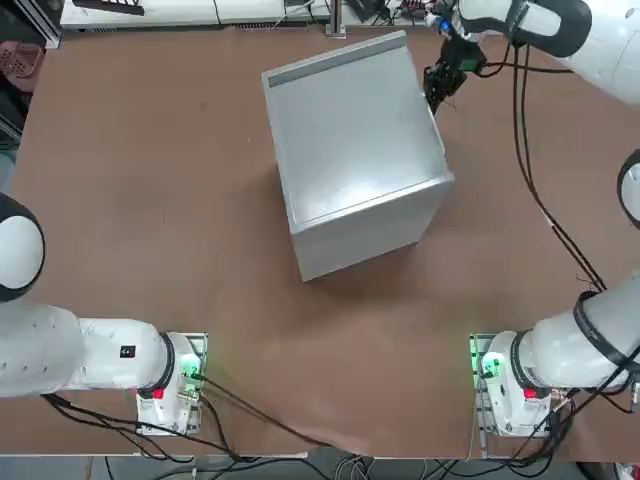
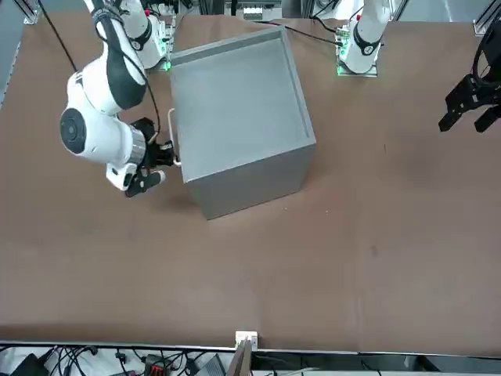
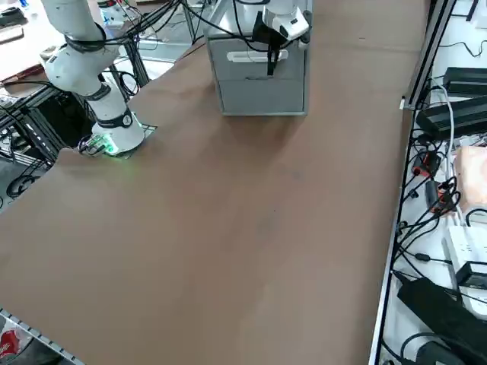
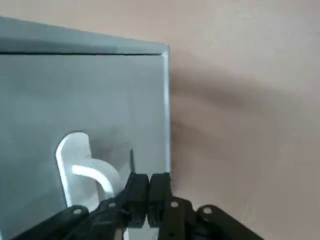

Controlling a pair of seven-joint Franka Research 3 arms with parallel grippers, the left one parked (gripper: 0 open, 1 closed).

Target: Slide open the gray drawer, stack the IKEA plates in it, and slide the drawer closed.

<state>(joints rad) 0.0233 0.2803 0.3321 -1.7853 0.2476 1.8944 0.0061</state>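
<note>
On the table, top view: gray cabinet (image 1: 355, 130) upright, w/ R gripper (image 1: 435, 98) at its far right side, by the drawer side. No tray sticking out, so drawer looks fully in. No plates on the tabletop (image 1: 130, 200) that I can see.

Front view: handle (image 2: 173, 135) on the cabinet's side facing the R arm; R gripper right by it. Again no tray out & no plates in sight.

R side view: gray drawer (image 3: 262, 87) seen face-on, its front panel sitting in the cabinet, i.e. closed AFAICT; R arm's hand partly covers the handle. No plates here either.

R wrist view: fingers pressed together, no gap to speak of, nothing betw. them; tips just beside the curved handle, not gripping it. Panel flush w/ the frame, thin dark seam along one edge.

Progress, my read: drawer's shut, plates out of sight. Prob. stacked inside already, w/ the close done & only a back-off left, but pics can't confirm; if they're not in, the whole job (open, stack, close) is still to do. Contents: can't tell w/ panel shut.
</note>
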